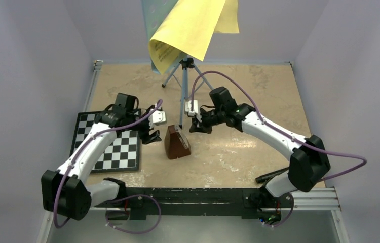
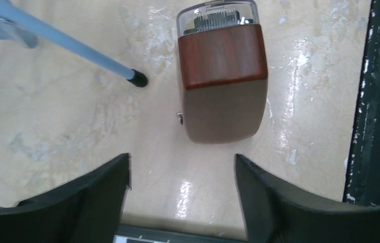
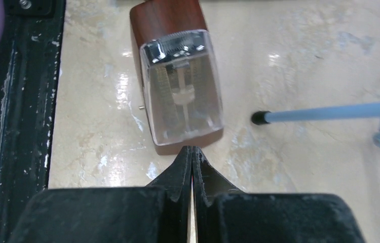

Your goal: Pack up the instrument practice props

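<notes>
yellow music sheets: printed staves show on the curled underside, too small to read. beige marbled bench, glossy, with a black rail on the near edge and plain pale walls around. brown wooden metronome stands upright mid-bench, clear front cover toward the right arm, near one foot of the light-blue music stand. sheets drape over the stand top. left jaws wide open, empty, metronome just ahead of the gap, apart. right jaws pressed together, empty, tips in the air beside the metronome, contact unclear. chessboard under the left arm.
</notes>
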{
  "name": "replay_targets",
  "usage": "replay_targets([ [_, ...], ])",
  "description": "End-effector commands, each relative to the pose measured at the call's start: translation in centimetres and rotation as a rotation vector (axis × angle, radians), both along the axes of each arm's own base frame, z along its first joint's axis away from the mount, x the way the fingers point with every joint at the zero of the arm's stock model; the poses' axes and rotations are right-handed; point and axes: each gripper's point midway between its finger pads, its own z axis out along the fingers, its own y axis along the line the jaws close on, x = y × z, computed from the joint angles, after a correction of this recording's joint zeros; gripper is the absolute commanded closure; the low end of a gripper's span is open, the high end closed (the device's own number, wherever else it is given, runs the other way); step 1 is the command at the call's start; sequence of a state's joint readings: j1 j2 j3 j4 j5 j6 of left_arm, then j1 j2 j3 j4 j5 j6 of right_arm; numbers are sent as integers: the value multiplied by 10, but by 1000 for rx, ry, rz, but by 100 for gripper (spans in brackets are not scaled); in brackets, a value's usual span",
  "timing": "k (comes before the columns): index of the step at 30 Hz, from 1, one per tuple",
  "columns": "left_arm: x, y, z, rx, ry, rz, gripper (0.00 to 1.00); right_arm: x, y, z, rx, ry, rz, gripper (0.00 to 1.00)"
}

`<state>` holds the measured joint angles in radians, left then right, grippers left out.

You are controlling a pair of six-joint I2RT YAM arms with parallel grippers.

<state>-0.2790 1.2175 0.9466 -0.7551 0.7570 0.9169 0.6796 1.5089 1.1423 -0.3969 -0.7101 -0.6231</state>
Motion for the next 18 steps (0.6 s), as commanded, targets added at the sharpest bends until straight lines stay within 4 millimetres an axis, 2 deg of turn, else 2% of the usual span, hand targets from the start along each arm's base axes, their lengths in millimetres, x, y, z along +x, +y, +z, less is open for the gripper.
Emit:
replay_targets([
  [1,5,8,34,-51,-63,125,5,13,-25,18,-12,4,-117,99],
  [2,1,9,40,-59,-73,140,1,15,-31,19,-26,0,-142,93],
  [4,-5,12,51,-74,-93,165,1,18,-44,23,-56,-6,-175,82],
  [7,-16,15,68,-106,-107,216,1,29,-66,32,-78,17,-299,51],
  [10,-31,14,83,-180,-68,288,1,35,-84,39,-80,129,-434,20],
  [12,-41,13,88,-207,-29,311,1,32,-92,38,-117,182,-459,12],
  [15,-57,15,70,-91,74,289,1,30,-94,32,-111,195,-471,2],
  [18,-48,19,47,26,68,297,1,33,-95,25,-91,173,-502,1],
])
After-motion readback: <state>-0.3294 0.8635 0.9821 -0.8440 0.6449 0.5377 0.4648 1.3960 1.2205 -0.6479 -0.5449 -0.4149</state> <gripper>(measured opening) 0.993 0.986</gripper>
